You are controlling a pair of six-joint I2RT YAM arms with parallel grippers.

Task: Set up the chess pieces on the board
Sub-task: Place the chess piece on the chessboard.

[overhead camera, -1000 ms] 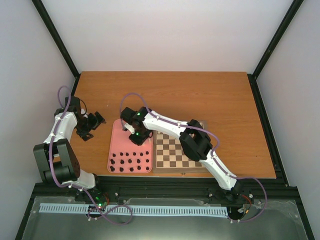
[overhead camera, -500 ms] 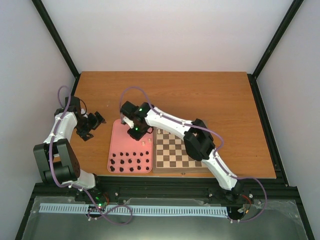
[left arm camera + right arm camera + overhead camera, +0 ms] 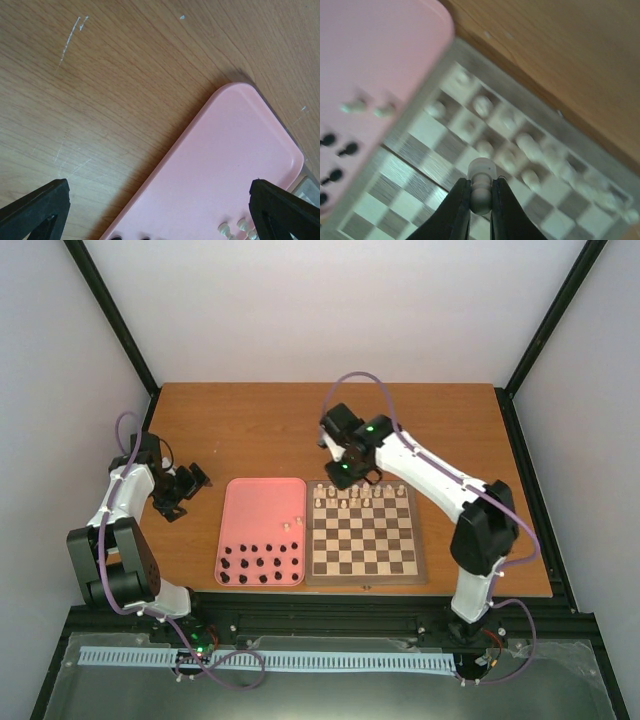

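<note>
The board (image 3: 363,536) lies at the table's front centre, with several cream-white chess pieces (image 3: 366,492) along its far rows. My right gripper (image 3: 349,476) hovers above the board's far left corner, shut on a cream-white pawn (image 3: 481,186) held base outward over the blurred board (image 3: 420,165). Two cream-white pieces (image 3: 292,524) lie on the pink tray (image 3: 250,510), also in the right wrist view (image 3: 365,107) and the left wrist view (image 3: 235,228). My left gripper (image 3: 196,480) is open and empty, left of the tray, its fingertips (image 3: 37,207) wide apart.
Several black pieces (image 3: 262,564) stand in rows at the pink tray's near end. The tray lies against the board's left side. The left wrist view shows the tray's far corner (image 3: 240,115) and scratched wooden table (image 3: 100,75).
My right arm has swung from over the pink tray to the right, to above the board's far left corner, carrying a cream-white pawn. The left arm has not moved.
</note>
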